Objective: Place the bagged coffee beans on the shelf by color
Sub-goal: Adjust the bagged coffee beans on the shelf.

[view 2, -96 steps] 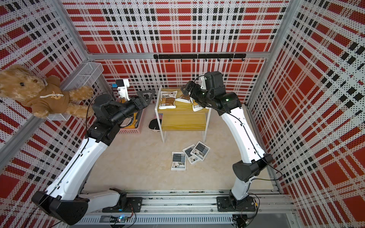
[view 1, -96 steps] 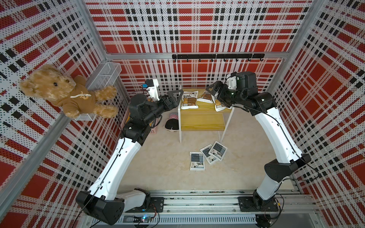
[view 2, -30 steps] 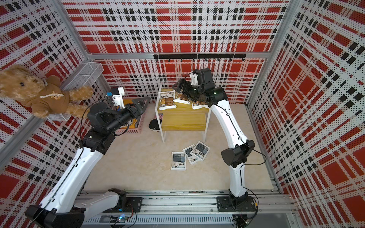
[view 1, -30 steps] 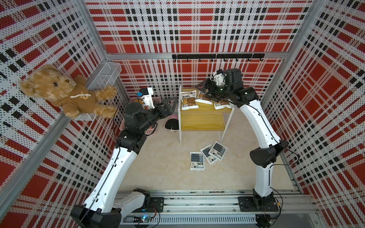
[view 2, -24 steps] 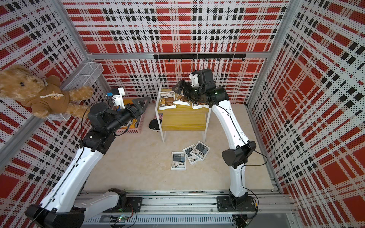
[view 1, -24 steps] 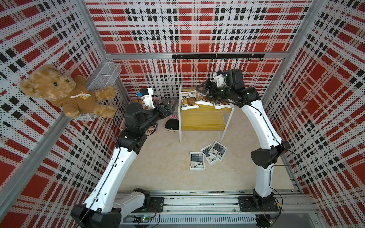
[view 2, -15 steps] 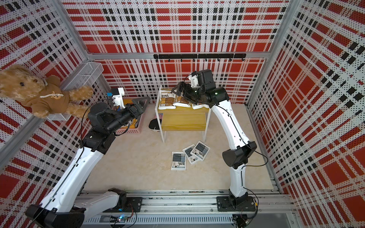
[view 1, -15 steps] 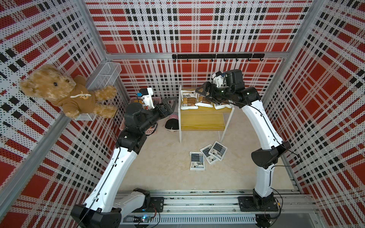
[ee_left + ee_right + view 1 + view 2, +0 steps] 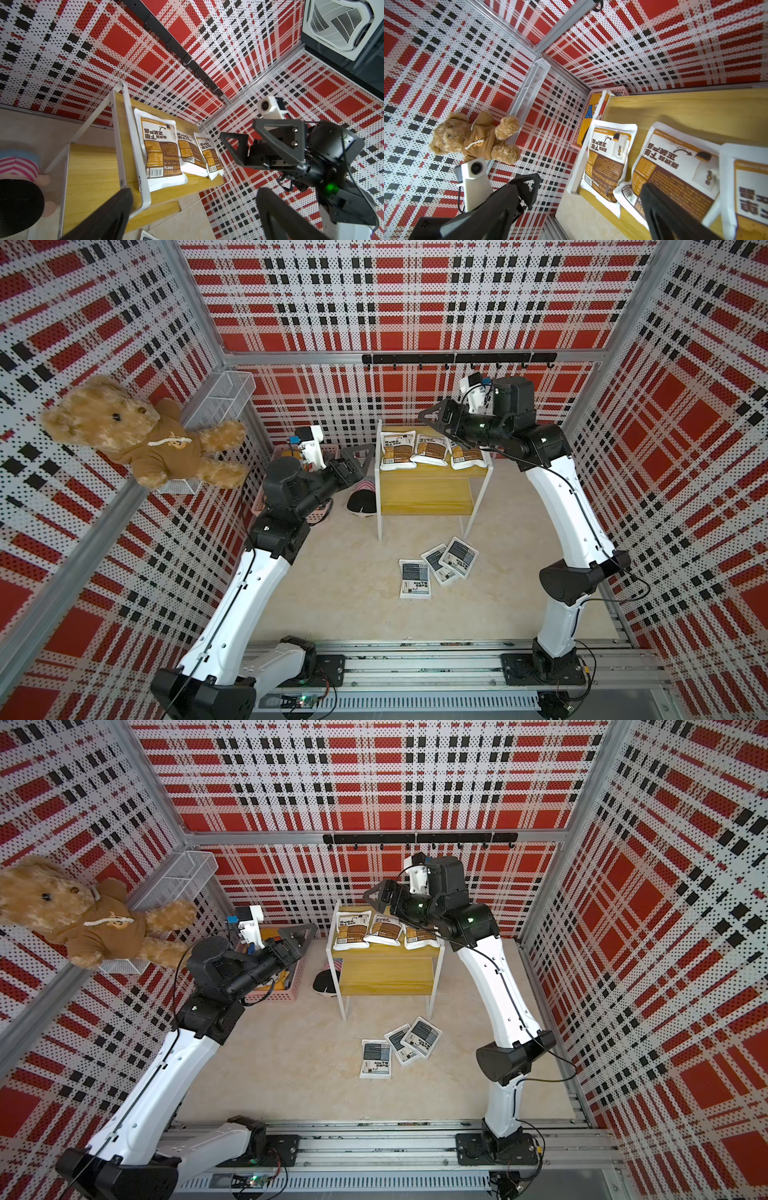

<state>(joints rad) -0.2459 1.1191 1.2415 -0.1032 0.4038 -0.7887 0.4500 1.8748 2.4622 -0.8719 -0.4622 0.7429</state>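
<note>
In both top views, three brown bags (image 9: pixel 430 450) lie on the upper board of the shelf (image 9: pixel 424 499) at frame centre, and three grey bags (image 9: pixel 436 570) lie on the floor (image 9: pixel 353 572) lower down. The right gripper (image 9: pixel 442 429) hovers over the brown bags, jaws apart, empty. Left wrist view: the left gripper (image 9: pixel 193 212) has its jaws wide, empty.

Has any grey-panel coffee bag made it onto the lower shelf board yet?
No: in a top view the lower shelf board has nothing on it, and all three grey-panel bags lie on the floor in front of it.
</note>
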